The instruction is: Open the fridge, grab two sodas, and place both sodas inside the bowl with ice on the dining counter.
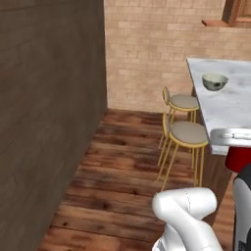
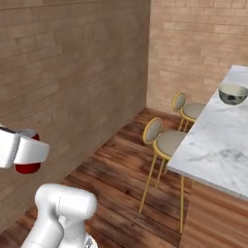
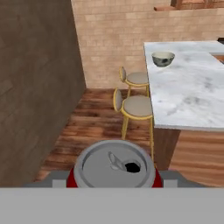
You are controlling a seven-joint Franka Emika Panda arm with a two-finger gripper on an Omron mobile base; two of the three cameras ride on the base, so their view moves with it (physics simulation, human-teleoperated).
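Soda can (image 3: 114,168), red with a silver top, sits clamped between the fingers at bottom centre, and should travel upright to the ice bowl (image 3: 163,58) on the marble counter (image 3: 192,98), upper right.

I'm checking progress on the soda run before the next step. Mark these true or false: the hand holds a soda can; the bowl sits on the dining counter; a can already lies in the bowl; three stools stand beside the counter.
1. The hand holds a red soda can. True.
2. The bowl sits on the dining counter. True.
3. A can already lies in the bowl. False: no can is in it.
4. Three stools stand beside the counter. False: two stools show.
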